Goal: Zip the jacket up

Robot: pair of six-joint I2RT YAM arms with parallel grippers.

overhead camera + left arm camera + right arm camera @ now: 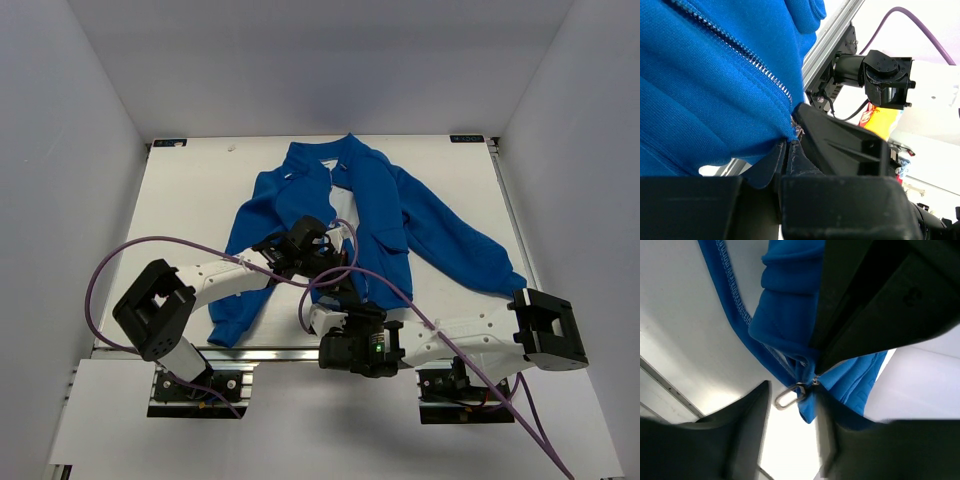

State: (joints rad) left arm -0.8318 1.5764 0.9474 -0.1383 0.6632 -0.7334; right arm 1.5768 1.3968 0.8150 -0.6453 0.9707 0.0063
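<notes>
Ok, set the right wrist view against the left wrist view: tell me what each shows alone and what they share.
Right wrist only: the metal zipper pull sitting between the fingers of the right gripper, though I cannot tell whether it is pinched, with the white table behind.
Left wrist only: a long run of zipper teeth, the left gripper shut on the hem of the jacket, and a purple cable beyond the edge rail.
Both: blue jacket fabric near the zipper's bottom end.
</notes>
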